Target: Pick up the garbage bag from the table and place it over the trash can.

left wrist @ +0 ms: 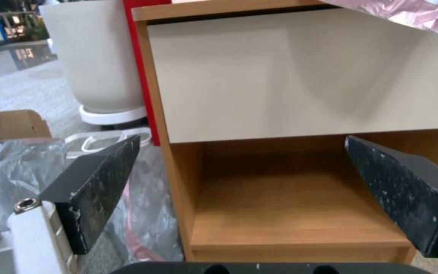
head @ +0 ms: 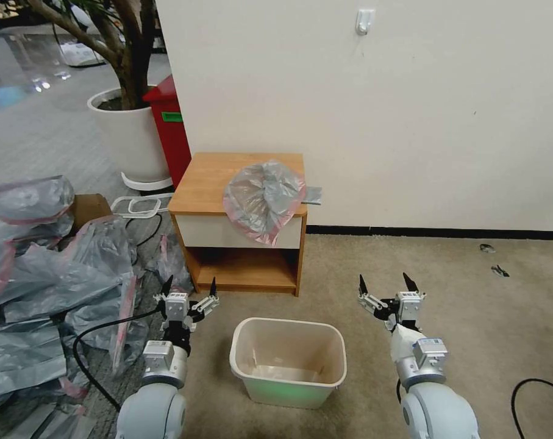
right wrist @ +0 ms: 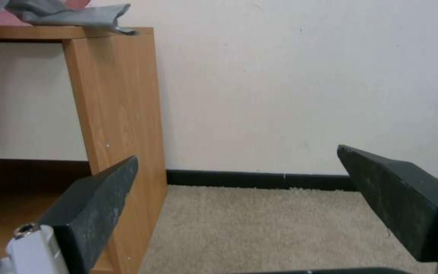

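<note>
The garbage bag lies crumpled on the table, toward its right front corner, its pink-edged rim drooping over the white drawer front. From the left gripper the bag sits at about one o'clock; from the right gripper at about ten o'clock. Both hang low with fingers spread wide, holding nothing, well below the tabletop. The bag's longer spread seems to run from front edge toward back right. By my reckoning the left gripper is slightly the nearer, though either must rise first. The trash can stands on the carpet between the arms, at six o'clock from the table, open and unlined.
</note>
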Tool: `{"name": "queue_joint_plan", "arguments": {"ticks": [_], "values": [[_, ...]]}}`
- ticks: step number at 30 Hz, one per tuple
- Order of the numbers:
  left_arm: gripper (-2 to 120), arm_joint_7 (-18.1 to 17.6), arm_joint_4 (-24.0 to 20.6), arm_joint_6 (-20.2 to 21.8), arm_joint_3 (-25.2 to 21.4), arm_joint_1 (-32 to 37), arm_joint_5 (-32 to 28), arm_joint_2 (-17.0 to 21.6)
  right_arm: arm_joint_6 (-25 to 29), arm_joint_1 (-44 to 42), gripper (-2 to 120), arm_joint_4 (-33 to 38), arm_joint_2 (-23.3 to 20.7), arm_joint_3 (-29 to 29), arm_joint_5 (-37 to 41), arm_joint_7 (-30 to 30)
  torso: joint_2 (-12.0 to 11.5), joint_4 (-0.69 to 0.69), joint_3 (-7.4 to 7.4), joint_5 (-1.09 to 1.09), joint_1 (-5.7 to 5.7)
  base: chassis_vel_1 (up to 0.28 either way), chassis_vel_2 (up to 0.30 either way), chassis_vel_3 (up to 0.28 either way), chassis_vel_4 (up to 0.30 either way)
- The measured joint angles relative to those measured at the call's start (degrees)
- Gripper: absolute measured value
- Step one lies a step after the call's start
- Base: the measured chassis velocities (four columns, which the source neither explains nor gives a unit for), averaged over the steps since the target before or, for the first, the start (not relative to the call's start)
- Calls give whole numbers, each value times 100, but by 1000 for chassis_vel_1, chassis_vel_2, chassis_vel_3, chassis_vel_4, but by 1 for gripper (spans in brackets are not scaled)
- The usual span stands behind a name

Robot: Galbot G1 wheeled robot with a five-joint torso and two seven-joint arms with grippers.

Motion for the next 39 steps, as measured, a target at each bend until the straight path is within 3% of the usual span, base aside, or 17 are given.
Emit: {"name": "queue_joint_plan", "arguments": {"ticks": [30,33,34,36,39], "values": [[100,4,-1,-14,-28,23,-71,69,-20,-40,100,83,11,-36,66,32,0,-2,0,-1,0,0,0,0,0],[100,31,-61,-245,-361,268,-675,713,-194,-323,100,613,102,-263,484,195,0,0,0,-5,0,0,0,0,0],[100,31,-61,-245,-361,268,-675,713,-194,-323,100,613,102,-263,484,195,0,0,0,-5,0,0,0,0,0],[100,56,-104,-430,-629,466,-1153,1224,-256,-392,100,692,113,-341,658,204,0,1,0,1,0,0,0,0,0],[100,82,-126,-513,-733,537,-1350,1426,-297,-399,100,715,116,-379,766,205,0,1,0,2,0,0,0,0,0]]}}
